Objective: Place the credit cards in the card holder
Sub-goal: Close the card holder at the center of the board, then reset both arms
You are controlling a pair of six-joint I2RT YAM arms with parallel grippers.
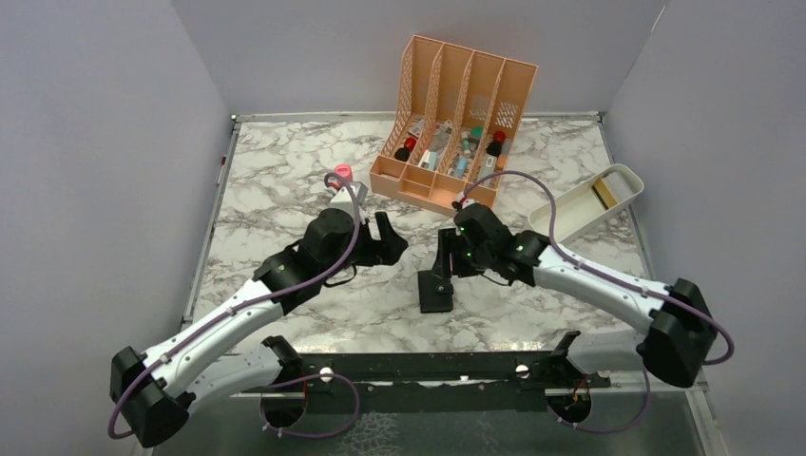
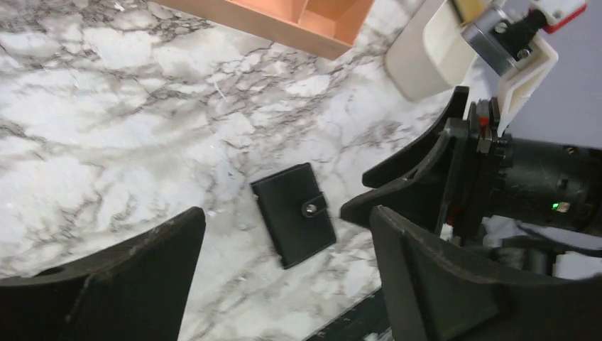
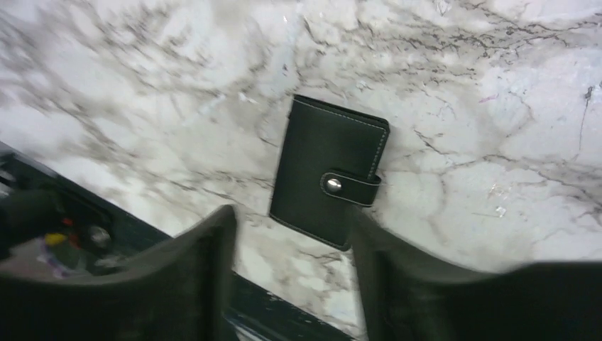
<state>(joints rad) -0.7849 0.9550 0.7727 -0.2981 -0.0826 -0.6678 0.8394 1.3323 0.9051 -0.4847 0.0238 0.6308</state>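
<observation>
Trouble sits in the snapped strap (image 3: pixel 348 186): the card holder (image 1: pixel 436 292), low centre of the top view, lies shut on the marble (image 1: pixel 285 190). We see the right gripper (image 1: pixel 445 259) over it and the left gripper (image 1: pixel 388 242) both spread, empty; prying could skid it away.

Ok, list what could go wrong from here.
1. The card holder lies flat and closed with its strap snapped. The open right gripper above it may slide it across the marble table toward the near edge rather than lift it.
2. The left gripper, also open, hangs close by, so the arms could clash.
3. Only one gold card shows, in the white tray; no others are in sight.
</observation>
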